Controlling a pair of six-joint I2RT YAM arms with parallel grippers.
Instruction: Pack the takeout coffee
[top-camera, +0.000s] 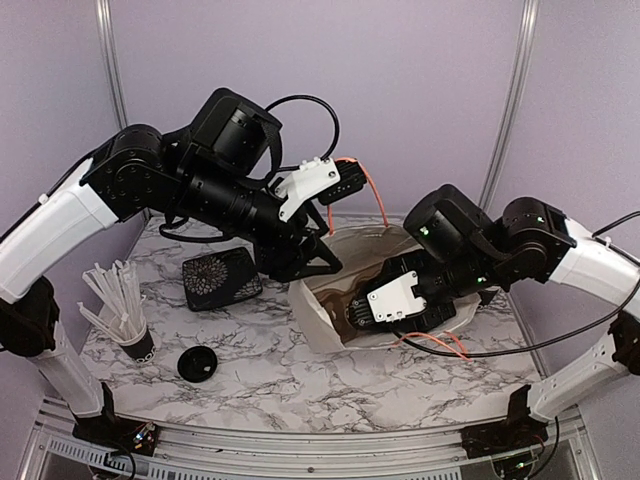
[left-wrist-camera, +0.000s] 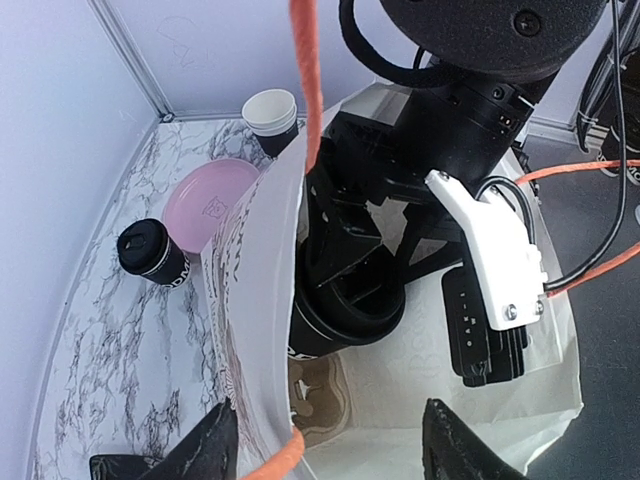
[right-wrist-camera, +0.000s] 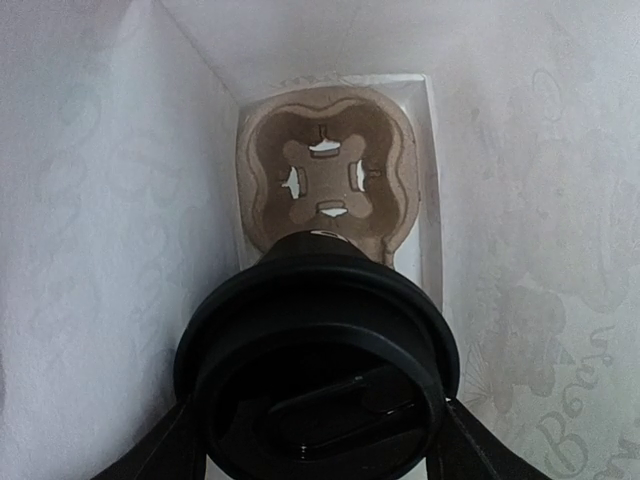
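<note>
My right gripper (right-wrist-camera: 318, 440) is shut on a lidded black coffee cup (right-wrist-camera: 315, 350) and holds it inside a white paper bag (right-wrist-camera: 100, 200), just above a brown cardboard cup carrier (right-wrist-camera: 325, 175) on the bag's floor. The left wrist view shows that cup (left-wrist-camera: 345, 325) under the right arm. My left gripper (left-wrist-camera: 335, 445) is open and straddles the bag's near wall (left-wrist-camera: 255, 280) beside an orange handle (left-wrist-camera: 305, 80). A second lidded cup (left-wrist-camera: 150, 250) and an open black cup with a white inside (left-wrist-camera: 270, 115) stand on the table outside the bag.
A pink plate (left-wrist-camera: 210, 205) lies between the two outside cups. In the top view, a black cup of white straws (top-camera: 130, 335), a loose black lid (top-camera: 197, 363) and a black patterned box (top-camera: 220, 277) sit left of the bag (top-camera: 315, 320). Purple walls enclose the table.
</note>
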